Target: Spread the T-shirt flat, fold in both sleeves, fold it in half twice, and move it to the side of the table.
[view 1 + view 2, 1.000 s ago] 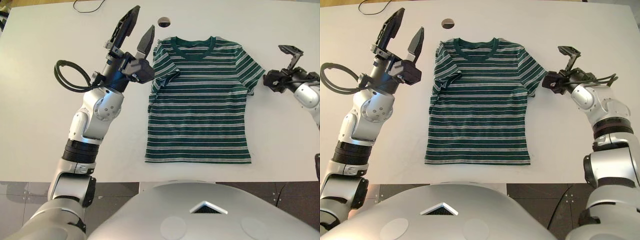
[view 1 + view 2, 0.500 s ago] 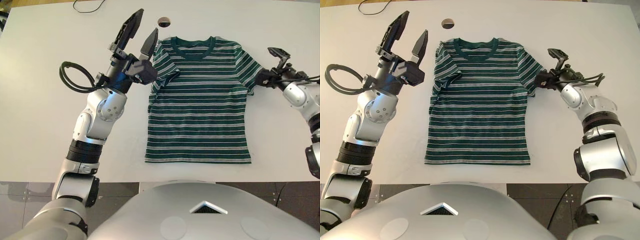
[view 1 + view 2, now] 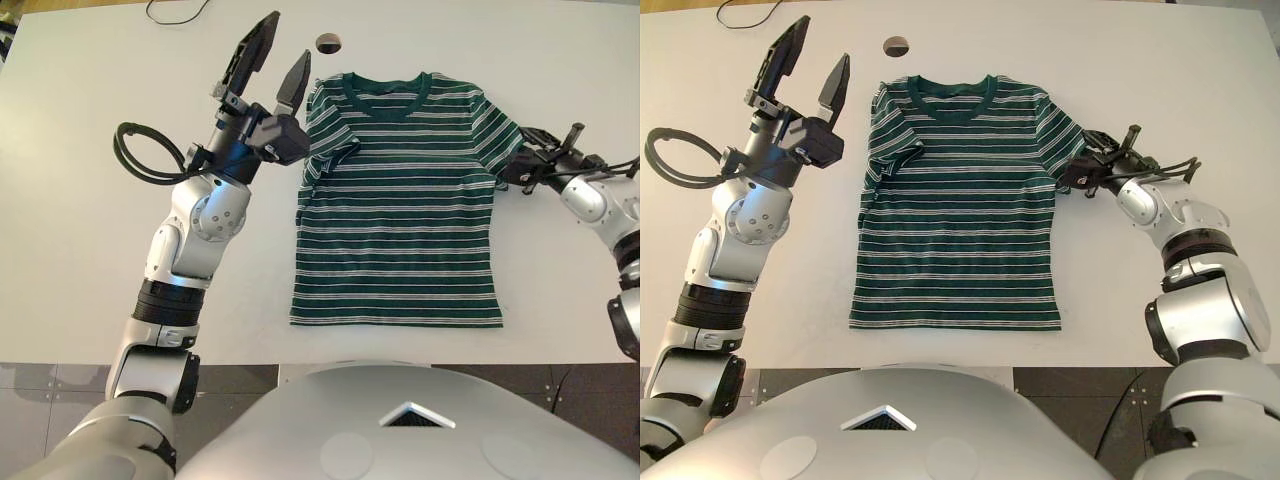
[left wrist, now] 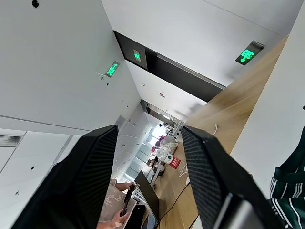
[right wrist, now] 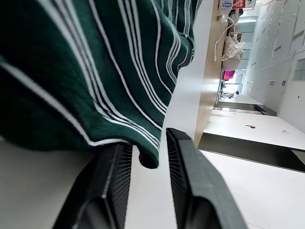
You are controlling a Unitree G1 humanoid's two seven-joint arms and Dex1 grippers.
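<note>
A dark green T-shirt (image 3: 400,210) with white stripes lies flat on the white table (image 3: 90,250), collar at the far side. Its left sleeve (image 3: 330,155) is folded in over the body. The right sleeve (image 3: 505,145) still sticks out sideways. My left gripper (image 3: 283,50) is raised above the table just left of the shirt's left shoulder, open and holding nothing. My right gripper (image 3: 1077,177) lies low on the table at the right sleeve's hem. In the right wrist view the hem (image 5: 143,152) dips between its two parted fingers (image 5: 114,191).
A round hole (image 3: 327,43) is in the table beyond the collar. A black cable (image 3: 175,12) lies at the far edge. The cable loop (image 3: 135,155) on my left arm hangs over the table. Bare table spreads left of the shirt and on its right.
My right gripper has come in from the right and dropped onto the table at the sleeve hem. My left gripper swayed slightly and stays raised and open. The shirt has not moved.
</note>
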